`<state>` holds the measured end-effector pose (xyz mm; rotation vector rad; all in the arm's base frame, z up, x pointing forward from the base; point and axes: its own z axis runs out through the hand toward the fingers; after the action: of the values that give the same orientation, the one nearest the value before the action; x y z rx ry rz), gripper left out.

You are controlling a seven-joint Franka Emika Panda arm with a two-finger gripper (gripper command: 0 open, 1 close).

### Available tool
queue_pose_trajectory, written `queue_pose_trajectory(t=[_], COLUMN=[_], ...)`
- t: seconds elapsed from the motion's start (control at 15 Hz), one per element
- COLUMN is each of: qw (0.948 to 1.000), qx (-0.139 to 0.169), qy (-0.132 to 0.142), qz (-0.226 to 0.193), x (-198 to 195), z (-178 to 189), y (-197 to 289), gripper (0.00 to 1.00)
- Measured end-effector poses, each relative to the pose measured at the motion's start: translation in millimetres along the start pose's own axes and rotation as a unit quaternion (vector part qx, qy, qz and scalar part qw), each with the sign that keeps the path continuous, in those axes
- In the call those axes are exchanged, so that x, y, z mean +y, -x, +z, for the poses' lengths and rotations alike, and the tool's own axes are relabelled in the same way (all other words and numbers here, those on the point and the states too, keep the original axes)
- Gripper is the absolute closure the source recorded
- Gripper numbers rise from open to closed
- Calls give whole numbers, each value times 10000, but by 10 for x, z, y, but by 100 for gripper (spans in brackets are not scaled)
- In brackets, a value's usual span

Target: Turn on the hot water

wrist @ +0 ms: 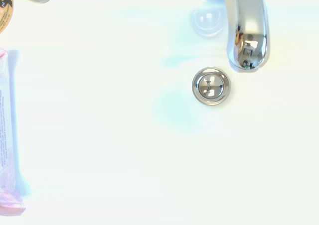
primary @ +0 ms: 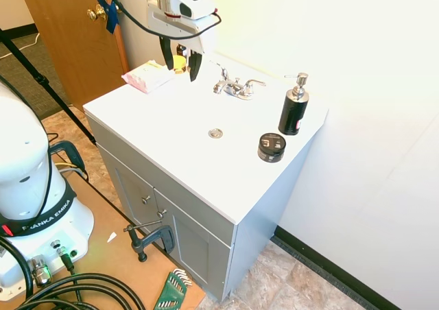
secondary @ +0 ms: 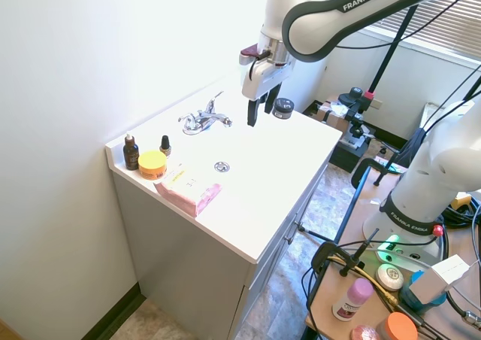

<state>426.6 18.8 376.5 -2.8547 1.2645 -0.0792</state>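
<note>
The hot water is a small chrome faucet (primary: 235, 88) (secondary: 204, 119) with two short lever handles, at the back of the white sink top (primary: 171, 128). Its curved spout (wrist: 246, 31) hangs over the drain (wrist: 211, 86) (primary: 216, 133) (secondary: 221, 166), and I see no water coming from it. My gripper (primary: 180, 63) (secondary: 259, 110) hangs open and empty in the air above the basin, fingers pointing down, well clear of the faucet and touching nothing.
A pink package (primary: 147, 77) (secondary: 192, 193), a yellow jar (secondary: 152, 163) and two small dark bottles (secondary: 131, 152) sit at one end. A black pump bottle (primary: 293, 108) and a black jar (primary: 271, 147) (secondary: 282, 108) stand at the other. The wall runs right behind the faucet.
</note>
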Motion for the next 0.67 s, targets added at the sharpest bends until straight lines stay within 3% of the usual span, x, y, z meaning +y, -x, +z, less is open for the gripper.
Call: queue_pose_trajectory(t=[0.13,0.33,0.53,0.67], qw=[10000,9965,9865,9761], qx=[50,683,1304,1725], qy=[28,72,-161,-321], qz=[57,477,976,1281], x=[-8,-244,-664,-851], z=[16,177,226,201], y=[-4,3,-91,-215], gripper=[0,0,0,0])
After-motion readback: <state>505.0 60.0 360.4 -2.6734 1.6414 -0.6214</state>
